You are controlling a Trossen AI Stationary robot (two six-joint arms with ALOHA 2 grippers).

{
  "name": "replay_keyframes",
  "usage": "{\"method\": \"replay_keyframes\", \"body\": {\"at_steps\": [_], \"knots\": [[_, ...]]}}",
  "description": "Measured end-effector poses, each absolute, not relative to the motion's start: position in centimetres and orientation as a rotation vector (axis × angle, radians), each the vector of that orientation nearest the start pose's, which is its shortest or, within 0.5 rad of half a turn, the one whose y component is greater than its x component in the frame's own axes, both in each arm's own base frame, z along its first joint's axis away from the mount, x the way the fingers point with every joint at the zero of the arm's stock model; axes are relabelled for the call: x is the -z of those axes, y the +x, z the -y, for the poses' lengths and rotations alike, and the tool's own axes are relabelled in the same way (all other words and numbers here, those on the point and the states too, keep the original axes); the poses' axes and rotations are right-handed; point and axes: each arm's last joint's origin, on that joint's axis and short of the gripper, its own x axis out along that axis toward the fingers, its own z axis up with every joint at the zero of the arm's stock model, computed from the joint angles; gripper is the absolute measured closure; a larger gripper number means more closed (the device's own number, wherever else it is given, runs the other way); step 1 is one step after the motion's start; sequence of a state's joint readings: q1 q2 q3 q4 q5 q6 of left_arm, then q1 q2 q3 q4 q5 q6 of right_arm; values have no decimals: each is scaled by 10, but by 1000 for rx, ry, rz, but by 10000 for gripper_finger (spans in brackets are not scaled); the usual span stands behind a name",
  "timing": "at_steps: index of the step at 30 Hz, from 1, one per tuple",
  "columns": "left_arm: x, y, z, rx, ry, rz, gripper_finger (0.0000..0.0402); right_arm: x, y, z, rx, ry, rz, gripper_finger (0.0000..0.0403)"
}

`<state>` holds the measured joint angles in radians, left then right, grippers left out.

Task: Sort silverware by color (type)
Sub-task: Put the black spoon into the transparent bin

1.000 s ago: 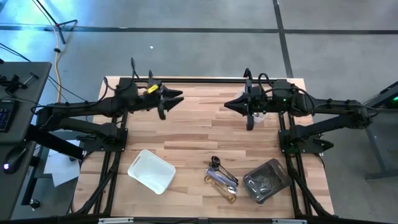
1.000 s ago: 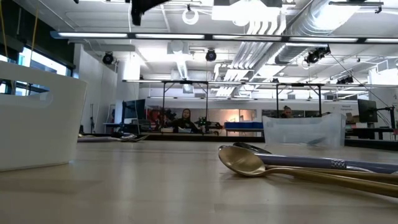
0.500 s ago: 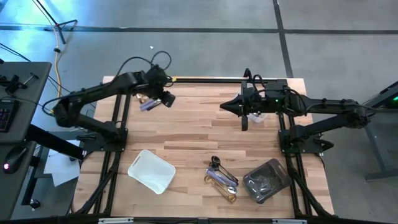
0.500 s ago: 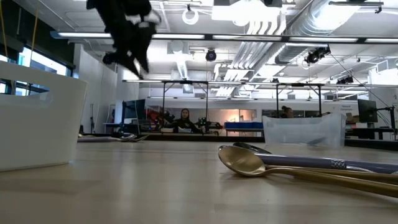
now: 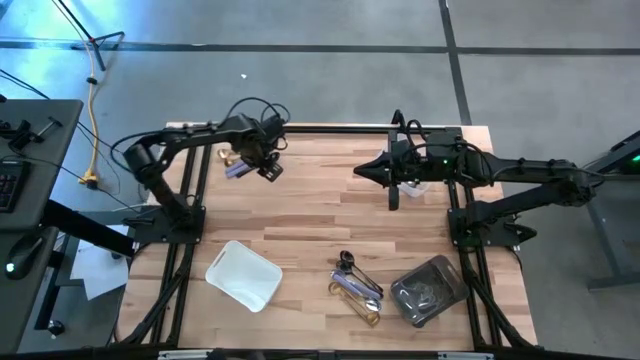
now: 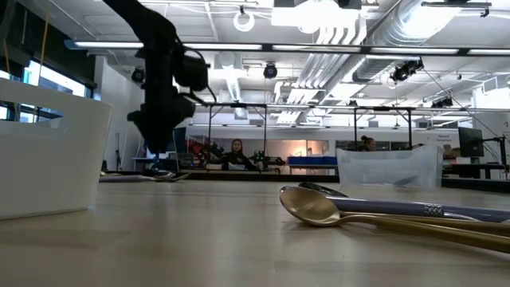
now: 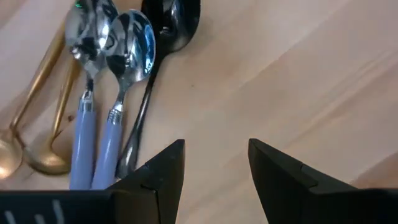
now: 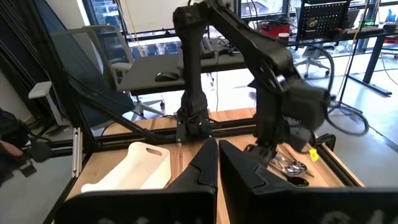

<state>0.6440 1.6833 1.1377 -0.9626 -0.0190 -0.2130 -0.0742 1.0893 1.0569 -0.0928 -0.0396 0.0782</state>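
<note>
Wooden bench (image 5: 330, 215), workshop behind. Hovering left tool (image 7: 214, 158), spread, over silverware (image 7: 109, 74) near far left corner, handles lying lengthwise toward it. Idling right tool (image 8: 217, 155), pressed together, near far right edge.

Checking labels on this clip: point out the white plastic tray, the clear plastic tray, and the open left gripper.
white plastic tray (image 5: 243, 276), high view, bare floor.
clear plastic tray (image 5: 447, 266), high view, rim.
left gripper (image 7: 214, 163), left wrist view, gap between fingertips.

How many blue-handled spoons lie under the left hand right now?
2: both blue-handled spoons lie side by side by the left hand, between the gold utensils and a dark spoon. Others may be outside the wrist view.
</note>
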Motion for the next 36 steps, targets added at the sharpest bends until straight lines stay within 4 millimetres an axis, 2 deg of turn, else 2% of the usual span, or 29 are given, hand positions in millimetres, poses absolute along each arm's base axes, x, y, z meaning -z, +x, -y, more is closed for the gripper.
{"method": "replay_keyframes", "body": {"at_steps": [8, 17, 24, 33, 36], "knots": [[-164, 237, -199, -681, -645, -1459, 234, -377, 240, 17, 41, 85, -124, 403], [-162, 232, -215, -748, -684, -1377, 234, -378, 240, 17, 41, 85, -123, 403], [-162, 228, -219, -730, -727, -1361, 234, -376, 240, 17, 50, 85, -134, 403], [-145, 220, -212, -742, -753, -1381, 234, -374, 239, 17, 53, 86, -160, 403], [-145, 221, -213, -753, -751, -1357, 234, -374, 239, 17, 53, 86, -160, 403]]}}
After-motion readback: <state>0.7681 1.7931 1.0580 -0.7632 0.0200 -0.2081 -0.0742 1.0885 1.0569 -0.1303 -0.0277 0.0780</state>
